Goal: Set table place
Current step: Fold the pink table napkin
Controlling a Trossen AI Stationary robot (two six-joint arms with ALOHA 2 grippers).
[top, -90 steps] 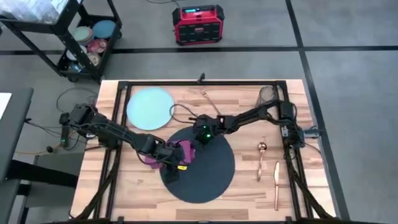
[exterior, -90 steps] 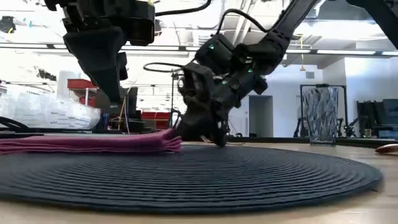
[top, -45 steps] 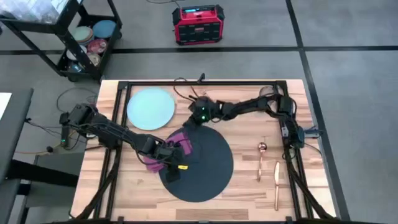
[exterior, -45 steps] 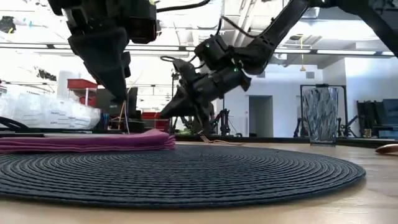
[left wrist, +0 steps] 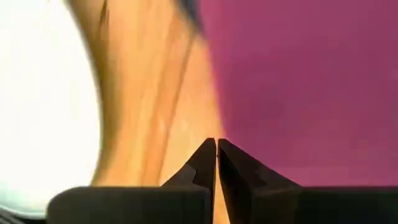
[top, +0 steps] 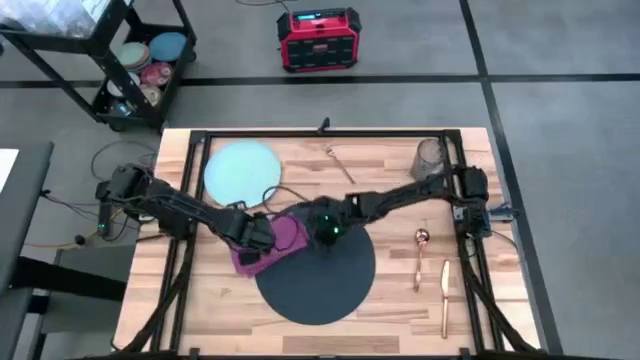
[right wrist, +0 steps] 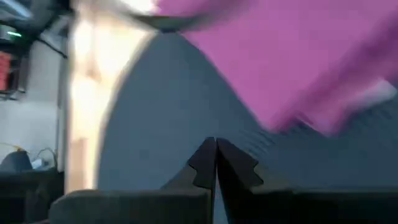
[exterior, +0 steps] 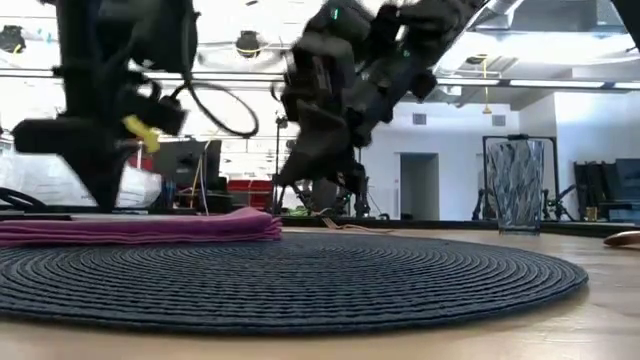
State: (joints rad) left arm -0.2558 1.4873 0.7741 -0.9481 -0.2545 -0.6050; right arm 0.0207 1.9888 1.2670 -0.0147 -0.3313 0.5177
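Light-wood table (top: 200, 300), black frame. Magenta napkin (top: 268, 243) half on the dark mat (top: 320, 280), likely awaiting repositioning. Left gripper (left wrist: 216, 163) over napkin, right gripper (right wrist: 215, 163) at mat edge (both pinched closed, holding nothing). Blue plate (top: 240, 172) apart, unplaced.

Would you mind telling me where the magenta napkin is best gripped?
Probably at the napkin's folded edge lying over the dark mat, coming from above on the mat side. In the low view that stacked edge stands proud of the mat, giving gripper fingers something to pinch.
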